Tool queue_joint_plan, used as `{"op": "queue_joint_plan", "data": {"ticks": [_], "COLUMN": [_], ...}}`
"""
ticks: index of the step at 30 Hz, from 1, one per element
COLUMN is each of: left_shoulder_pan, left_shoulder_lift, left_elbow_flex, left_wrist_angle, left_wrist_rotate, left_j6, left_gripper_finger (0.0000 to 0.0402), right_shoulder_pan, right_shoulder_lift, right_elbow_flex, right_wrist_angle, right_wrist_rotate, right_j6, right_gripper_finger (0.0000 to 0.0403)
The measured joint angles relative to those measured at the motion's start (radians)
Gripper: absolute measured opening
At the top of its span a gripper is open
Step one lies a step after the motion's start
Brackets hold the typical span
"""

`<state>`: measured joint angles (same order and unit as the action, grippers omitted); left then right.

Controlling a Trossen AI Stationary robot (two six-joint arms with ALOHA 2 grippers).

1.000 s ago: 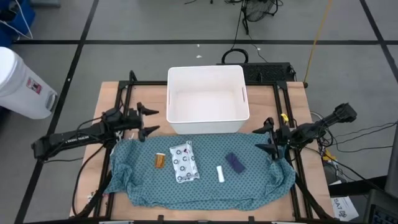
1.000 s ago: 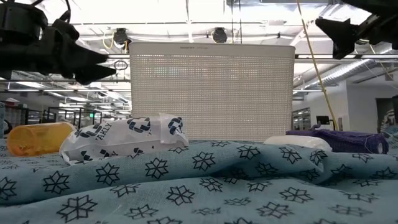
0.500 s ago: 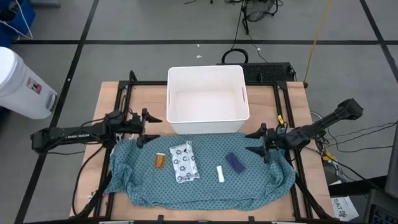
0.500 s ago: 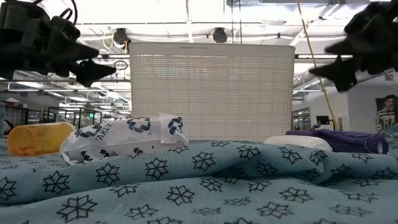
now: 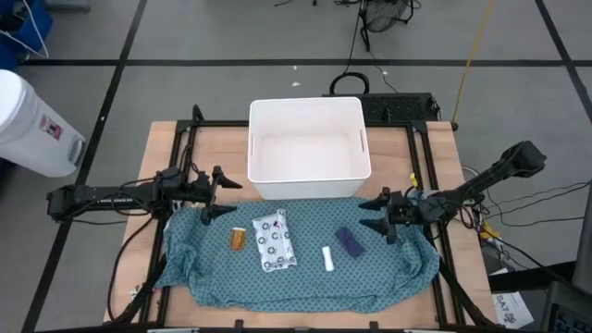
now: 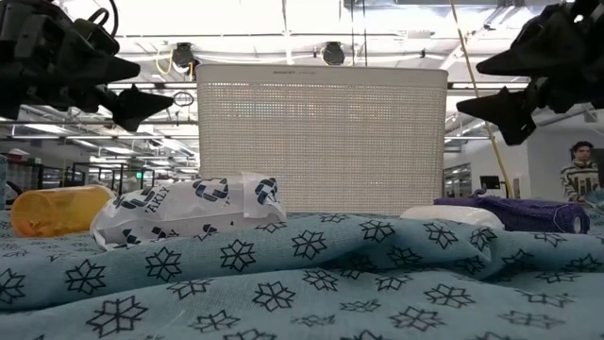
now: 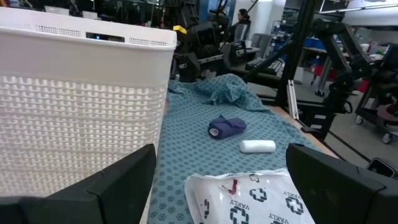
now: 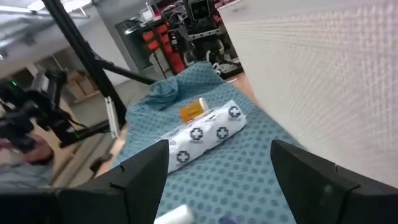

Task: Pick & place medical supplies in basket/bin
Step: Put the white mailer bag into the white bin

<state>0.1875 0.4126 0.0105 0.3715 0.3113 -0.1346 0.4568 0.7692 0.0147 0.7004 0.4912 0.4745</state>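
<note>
On the teal patterned cloth (image 5: pixel 296 268) lie the orange pill bottle (image 5: pixel 239 239), the flat white packet with dark ring prints (image 5: pixel 275 241), the small white tube (image 5: pixel 327 258) and the dark blue block (image 5: pixel 349 242). The white tub (image 5: pixel 308 148) stands beyond the cloth's far edge. My left gripper (image 5: pixel 222 196) is open above the cloth's far left corner, left of the bottle. My right gripper (image 5: pixel 372 213) is open above the cloth's right part, right of the blue block. Both are empty.
A white cylindrical container with a red label (image 5: pixel 32 120) stands on the floor off the table's far left. Black frame rails (image 5: pixel 185 148) run along the table's left and right sides. A person (image 6: pixel 578 170) shows in the room behind.
My left gripper has moved a little toward the table's near edge and the bottle. My right gripper has moved toward the table's left, nearer the blue block, and come lower in the low view. The supplies have kept still.
</note>
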Motion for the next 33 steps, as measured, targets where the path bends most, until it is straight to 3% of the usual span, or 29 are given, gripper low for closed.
{"op": "queue_joint_plan", "data": {"ticks": [17,24,30,33], "left_shoulder_pan": [0.0,0.0,0.001,0.001], "left_shoulder_lift": [0.0,0.0,0.0,0.0], "left_elbow_flex": [0.0,0.0,0.0,0.0], "left_wrist_angle": [-0.097,-0.16,-0.165,-0.158], "left_wrist_rotate": [0.001,-0.007,-0.035,-0.043], "left_j6": [-0.053,-0.064,-0.089,-0.088], "left_gripper_finger": [0.036,0.036,0.036,0.036], "right_shoulder_pan": [-0.034,-0.076,-0.077,-0.076], "right_shoulder_lift": [0.08,0.178,0.336,0.432], "right_elbow_flex": [0.023,0.146,0.293,0.396], "right_wrist_angle": [0.014,-0.048,-0.067,-0.162], "right_wrist_rotate": [0.061,0.024,-0.054,-0.064], "right_j6": [-0.044,-0.091,-0.076,-0.054], "right_gripper_finger": [0.0274,0.0274,0.0274,0.0274]}}
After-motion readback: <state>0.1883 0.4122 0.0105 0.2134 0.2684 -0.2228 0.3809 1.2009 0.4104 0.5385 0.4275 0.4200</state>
